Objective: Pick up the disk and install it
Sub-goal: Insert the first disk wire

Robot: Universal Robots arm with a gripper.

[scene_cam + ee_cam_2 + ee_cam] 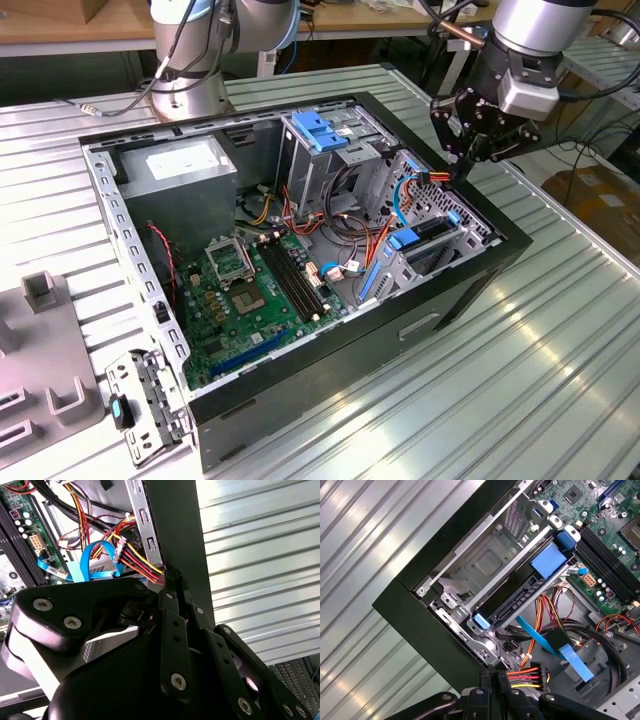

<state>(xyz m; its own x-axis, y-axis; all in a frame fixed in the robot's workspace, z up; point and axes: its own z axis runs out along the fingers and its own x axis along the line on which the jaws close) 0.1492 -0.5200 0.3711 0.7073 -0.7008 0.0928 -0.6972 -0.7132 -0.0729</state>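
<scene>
An open computer case [300,395] sits in the middle of the ribbed counter [560,330], its motherboard [240,290] toward the exterior view's left. The disk [432,232] lies inside the case, in the drive bay at the case corner nearest the counter's edge on the exterior view's right, with its blue rails along the bay's sides.

Just beyond that corner hangs the end effector [462,165]. It is pinched closed, a bundle of wires between its tips, and it is apart from the disk.

The likely trouble is the bundle of red, yellow and black wires [137,560]. The tips hold it right beside the case's metal wall, so a descent could snag a wire, tug its connector [522,676] or strike the wall.

The first wrist view shows the disk [512,602] lengthwise in its bay, which the second wrist view does not. The second wrist view shows the fingers [172,605] lying close together, holding the wires.
</scene>
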